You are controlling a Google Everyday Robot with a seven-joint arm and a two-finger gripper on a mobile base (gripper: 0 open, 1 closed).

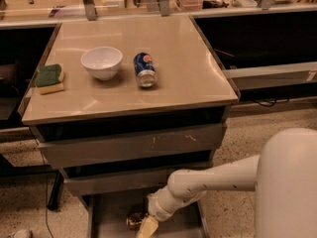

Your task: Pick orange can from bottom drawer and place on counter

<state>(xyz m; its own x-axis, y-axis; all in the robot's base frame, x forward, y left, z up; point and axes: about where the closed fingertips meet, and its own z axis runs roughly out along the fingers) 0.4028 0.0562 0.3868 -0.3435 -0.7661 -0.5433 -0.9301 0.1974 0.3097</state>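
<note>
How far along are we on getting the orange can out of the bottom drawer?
Done: the bottom drawer stands open. In hand: the gripper is down inside it, right beside the orange can, which lies on the drawer floor; it does not have hold yet. Left: lift the can out and set it on the counter.
</note>
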